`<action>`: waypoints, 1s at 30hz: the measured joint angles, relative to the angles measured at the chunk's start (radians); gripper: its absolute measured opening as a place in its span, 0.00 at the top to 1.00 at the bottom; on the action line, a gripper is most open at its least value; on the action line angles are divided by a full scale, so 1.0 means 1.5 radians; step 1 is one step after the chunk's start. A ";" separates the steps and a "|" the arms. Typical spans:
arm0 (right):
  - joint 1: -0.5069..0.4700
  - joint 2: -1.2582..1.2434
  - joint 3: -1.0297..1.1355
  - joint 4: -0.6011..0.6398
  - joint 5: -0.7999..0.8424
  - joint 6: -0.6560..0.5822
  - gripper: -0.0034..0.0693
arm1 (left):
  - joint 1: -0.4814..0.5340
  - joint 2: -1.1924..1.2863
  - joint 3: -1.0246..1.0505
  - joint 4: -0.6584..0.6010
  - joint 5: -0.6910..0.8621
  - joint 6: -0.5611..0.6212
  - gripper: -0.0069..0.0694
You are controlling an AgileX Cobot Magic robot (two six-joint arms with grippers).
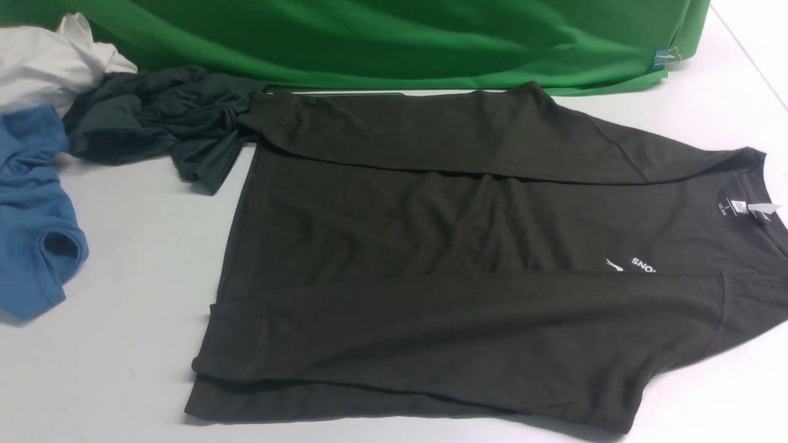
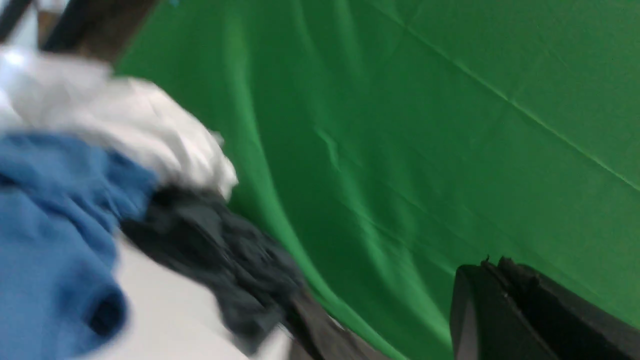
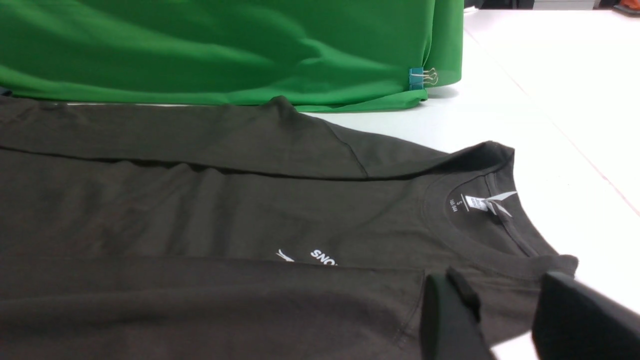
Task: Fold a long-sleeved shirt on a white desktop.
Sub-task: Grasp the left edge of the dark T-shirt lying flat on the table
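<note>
The large dark olive-brown long-sleeved knit shirt (image 1: 431,246) is laid flat on the broad white desktop (image 1: 123,344), sleeves (image 1: 468,344) tucked inward seemingly for a crosswise fold, while the left gripper (image 2: 495,272) is seen closed and empty and the right gripper (image 3: 510,320) is held parted near the collar (image 3: 440,240).

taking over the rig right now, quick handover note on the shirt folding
Left gripper: shut, holding nothing, facing the green backdrop.
Right gripper: open, holding nothing, near the collar.
Shirt: flat on the desk, collar to the robot's right.
Done: far sleeve and near sleeve folded in over the body.
Left: probably the fold along the length, hem toward the collar. A grey garment touches the far cuff.
</note>
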 joint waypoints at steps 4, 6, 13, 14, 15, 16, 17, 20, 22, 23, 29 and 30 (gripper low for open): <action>0.000 0.000 0.000 0.000 0.000 0.000 0.62 | 0.000 0.002 -0.083 0.055 0.156 0.006 0.88; 0.000 0.000 0.000 0.000 0.000 0.001 0.62 | 0.000 0.025 -0.120 0.060 0.225 0.022 0.88; 0.000 0.000 0.000 0.000 0.000 0.001 0.62 | 0.000 0.241 -0.268 0.049 0.535 0.211 0.88; 0.000 0.000 0.000 0.000 0.000 0.001 0.62 | 0.000 0.264 -0.286 0.049 0.559 0.232 0.88; 0.000 0.000 0.000 0.000 0.000 0.001 0.62 | 0.000 0.325 -0.315 0.049 0.602 0.265 0.88; 0.000 0.000 0.000 0.000 0.000 0.001 0.62 | 0.000 0.354 -0.330 0.049 0.619 0.282 0.88; 0.000 0.000 0.000 0.000 0.000 0.001 0.62 | 0.000 0.382 -0.340 0.049 0.622 0.294 0.88; 0.000 0.000 0.000 0.000 0.000 0.000 0.62 | -0.003 0.455 -0.372 0.041 0.611 0.320 0.88; 0.000 0.000 0.000 0.000 0.000 0.000 0.62 | -0.030 0.514 -0.389 0.037 0.576 0.330 0.88; 0.000 0.000 0.000 0.000 0.000 0.000 0.62 | -0.048 0.537 -0.395 0.037 0.564 0.341 0.88; 0.000 0.000 0.000 0.000 -0.001 0.000 0.62 | -0.159 0.656 -0.428 0.040 0.524 0.376 0.88; 0.000 0.000 0.000 0.000 -0.001 0.000 0.62 | -0.169 0.669 -0.435 0.040 0.524 0.378 0.88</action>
